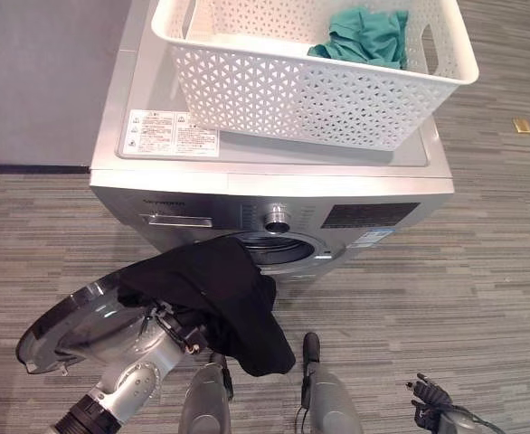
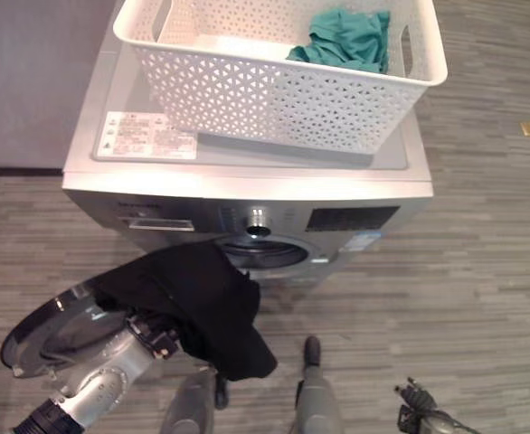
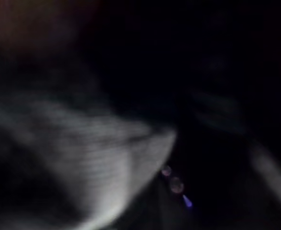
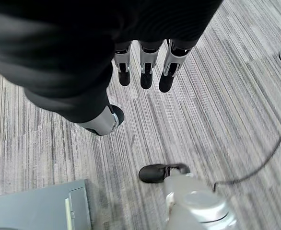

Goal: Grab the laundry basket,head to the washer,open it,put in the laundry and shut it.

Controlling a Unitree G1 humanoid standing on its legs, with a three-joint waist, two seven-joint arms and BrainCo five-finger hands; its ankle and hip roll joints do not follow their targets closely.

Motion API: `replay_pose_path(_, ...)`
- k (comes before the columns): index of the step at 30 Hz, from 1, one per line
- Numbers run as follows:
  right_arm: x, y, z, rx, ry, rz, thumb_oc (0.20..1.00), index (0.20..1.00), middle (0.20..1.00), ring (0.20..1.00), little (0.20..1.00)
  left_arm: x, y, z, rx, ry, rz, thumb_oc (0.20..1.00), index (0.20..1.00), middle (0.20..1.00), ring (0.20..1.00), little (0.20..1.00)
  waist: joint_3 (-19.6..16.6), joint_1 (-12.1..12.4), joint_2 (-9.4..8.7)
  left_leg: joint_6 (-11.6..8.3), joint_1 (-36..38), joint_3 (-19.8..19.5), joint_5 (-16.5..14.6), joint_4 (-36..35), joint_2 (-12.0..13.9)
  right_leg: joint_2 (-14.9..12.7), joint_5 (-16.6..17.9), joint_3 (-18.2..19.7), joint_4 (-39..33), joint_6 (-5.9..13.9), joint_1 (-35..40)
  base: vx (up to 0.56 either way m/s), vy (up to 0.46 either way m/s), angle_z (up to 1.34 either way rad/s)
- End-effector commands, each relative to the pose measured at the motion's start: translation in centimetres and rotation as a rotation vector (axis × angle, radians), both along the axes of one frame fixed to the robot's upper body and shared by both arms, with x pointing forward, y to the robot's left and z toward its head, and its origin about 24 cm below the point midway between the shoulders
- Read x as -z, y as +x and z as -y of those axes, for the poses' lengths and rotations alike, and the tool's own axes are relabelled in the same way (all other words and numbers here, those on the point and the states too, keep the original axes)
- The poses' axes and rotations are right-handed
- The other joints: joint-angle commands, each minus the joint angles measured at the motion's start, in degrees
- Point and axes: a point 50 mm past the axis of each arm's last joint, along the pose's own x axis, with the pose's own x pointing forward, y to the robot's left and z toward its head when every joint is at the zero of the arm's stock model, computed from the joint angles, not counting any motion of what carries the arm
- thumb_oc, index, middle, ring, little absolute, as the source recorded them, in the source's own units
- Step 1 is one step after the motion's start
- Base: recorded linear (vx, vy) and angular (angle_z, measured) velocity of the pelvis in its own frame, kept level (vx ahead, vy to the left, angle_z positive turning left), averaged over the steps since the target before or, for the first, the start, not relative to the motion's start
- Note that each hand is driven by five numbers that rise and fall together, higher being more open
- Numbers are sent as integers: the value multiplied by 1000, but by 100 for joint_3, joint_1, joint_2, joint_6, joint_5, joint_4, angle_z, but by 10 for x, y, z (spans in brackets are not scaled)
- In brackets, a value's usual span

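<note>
Black cloth: soft black garment [image 1: 224, 298] gripped in left hand [image 1: 170, 330], beside silver front-loading washer [image 1: 274, 194] with open round door [image 1: 70, 321]
Handling: likely light, limp, prone to snagging; best bunched at the middle
Axis: hanging down, trailing end toward floor
Left hand: partly hidden under cloth, gripping it
Right hand [image 4: 145, 67]: relaxed, holding nothing
Basket: white perforated plastic laundry basket [image 1: 310, 90] on washer top, teal cloth [image 1: 364, 36] inside

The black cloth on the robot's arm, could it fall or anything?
It might. The black cloth is gripped in the left hand, hanging beside the round washer door, but it could slide onto the striped grey floor. The teal cloth waits in the white plastic basket: it could be forgotten.
</note>
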Motion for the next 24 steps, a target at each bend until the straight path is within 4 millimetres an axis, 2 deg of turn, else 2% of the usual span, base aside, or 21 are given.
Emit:
replay_pose_path(1, -3, -10, 12, -14, -55, -31, 1000, 1000, 1000, 1000, 1000, -26, -10, 20, 114, -121, 98, 200, 200, 200, 200, 200, 26, -55, 16, 159, 209, -302, 466, -593, -140, -289, 20, -153, 572, 165, -444, -124, -128, 19)
replay_pose_path(6, -5, -3, 12, -17, -57, -3, 1000, 1000, 1000, 1000, 1000, -21, -12, 24, 129, -116, 68, 200, 200, 200, 200, 200, 93, -85, 78, 141, 3, -376, 599, -657, -58, -148, -190, -105, 889, 122, -793, -87, -64, 4)
replay_pose_path(8, -6, 2, 10, -7, -54, 25, 1000, 1000, 1000, 1000, 1000, -15, -13, 31, 131, -118, 44, 200, 200, 200, 200, 200, 317, -115, 150, 108, -318, -521, 589, -315, -76, -173, -492, -131, 1613, 48, -1116, -151, -60, 5)
replay_pose_path(12, -7, 4, 9, 31, -50, 56, 1000, 1000, 1000, 1000, 1000, -4, -12, 35, 118, -105, 13, 200, 200, 200, 200, 200, 467, -167, 191, 73, -579, -630, 590, -99, -111, -169, -612, -156, 1883, 1, -1312, -78, -65, 11)
replay_pose_path(15, -10, 17, 7, 46, -55, 94, 1000, 1000, 1000, 1000, 1000, 3, -7, 41, 82, -95, -5, 200, 200, 200, 200, 200, 587, -195, 286, 67, -781, -675, 682, -131, -125, -121, -622, -190, 1882, -36, -1523, -87, -54, 10)
replay_pose_path(20, -19, 41, -1, 57, -58, 201, 1000, 1000, 1000, 1000, 1000, 8, 10, 48, -24, -71, 11, 200, 200, 200, 200, 200, 835, -256, 389, 105, -1169, -667, 728, -20, -134, -28, -655, -106, 2124, -95, -2059, -79, -21, -3)
replay_pose_path(24, -23, 52, -15, 52, -31, 283, 1000, 1000, 1000, 1000, 1000, -2, 36, 41, -196, -10, 112, 200, 200, 200, 200, 200, 997, -321, 405, 89, -1651, -661, 564, 605, -114, -48, -954, -22, 2876, -209, -2582, -31, -40, -16)
